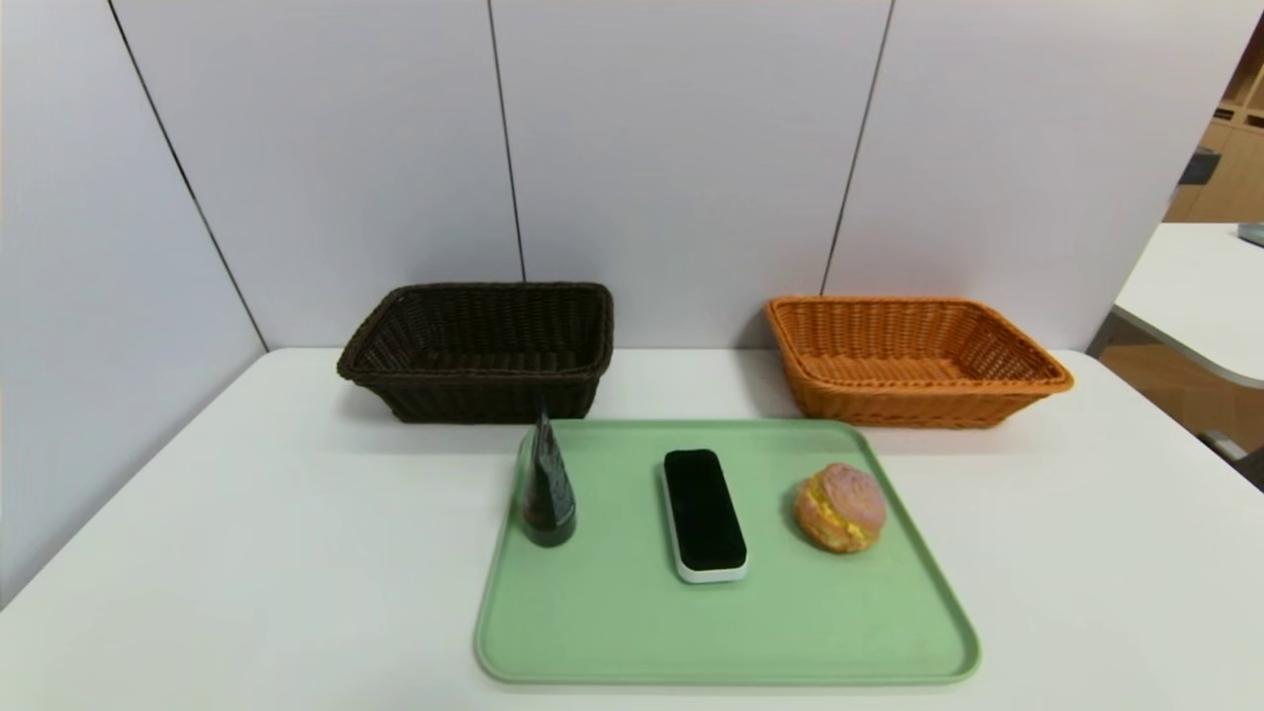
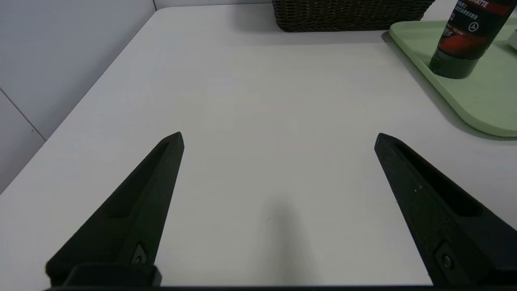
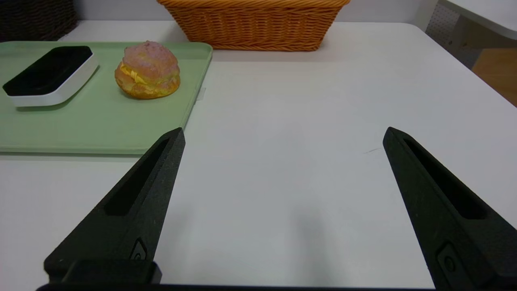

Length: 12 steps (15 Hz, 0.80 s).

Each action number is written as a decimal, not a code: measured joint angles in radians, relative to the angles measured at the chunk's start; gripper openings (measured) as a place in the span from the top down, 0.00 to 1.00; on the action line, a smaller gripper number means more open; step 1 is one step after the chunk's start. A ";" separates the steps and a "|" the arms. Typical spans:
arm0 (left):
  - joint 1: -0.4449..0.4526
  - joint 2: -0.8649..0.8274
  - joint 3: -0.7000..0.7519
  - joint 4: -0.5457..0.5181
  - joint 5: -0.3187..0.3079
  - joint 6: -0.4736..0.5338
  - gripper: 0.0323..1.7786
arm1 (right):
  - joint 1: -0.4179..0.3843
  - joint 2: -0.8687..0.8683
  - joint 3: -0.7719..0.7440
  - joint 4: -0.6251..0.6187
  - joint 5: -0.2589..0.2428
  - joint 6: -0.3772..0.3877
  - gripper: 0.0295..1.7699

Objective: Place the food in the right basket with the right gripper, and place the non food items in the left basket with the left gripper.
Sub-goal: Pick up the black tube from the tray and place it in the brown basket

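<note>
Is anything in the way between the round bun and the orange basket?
Nothing visible blocks the bun; only the low rim of the green tray lies between it and the orange basket.

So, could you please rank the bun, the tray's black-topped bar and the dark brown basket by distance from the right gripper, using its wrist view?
From the right gripper:
1. Bun, tray's right side
2. Bar, mid-tray
3. Dark brown basket, behind tray

upright pouch [image 1: 550, 489] | by tray's [image 1: 731, 632] left rim; bare table [image 1: 296, 553] beyond
</note>
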 joint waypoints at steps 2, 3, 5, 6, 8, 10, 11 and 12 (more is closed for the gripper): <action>0.000 0.000 0.000 0.002 0.000 0.000 0.05 | 0.000 0.000 0.000 0.000 0.000 0.000 0.04; 0.000 0.001 -0.001 0.004 0.000 0.000 0.05 | 0.000 0.000 0.000 0.000 0.001 0.000 0.04; 0.000 0.018 -0.006 0.021 0.001 0.000 0.05 | 0.000 0.000 0.000 0.000 0.000 0.000 0.04; 0.000 0.033 -0.023 0.047 0.001 0.005 0.05 | 0.000 0.000 0.000 0.000 0.001 0.000 0.04; 0.000 0.063 -0.092 0.140 -0.001 0.030 0.05 | 0.000 0.000 0.000 0.000 0.000 0.000 0.04; -0.002 0.112 -0.200 0.239 -0.004 0.050 0.05 | 0.000 0.000 0.000 0.000 0.000 0.000 0.04; -0.004 0.141 -0.258 0.295 -0.003 0.062 0.05 | 0.000 0.000 0.000 0.000 0.000 0.000 0.04; -0.015 0.181 -0.313 0.353 -0.003 0.068 0.05 | 0.000 0.000 0.000 0.000 0.001 0.000 0.04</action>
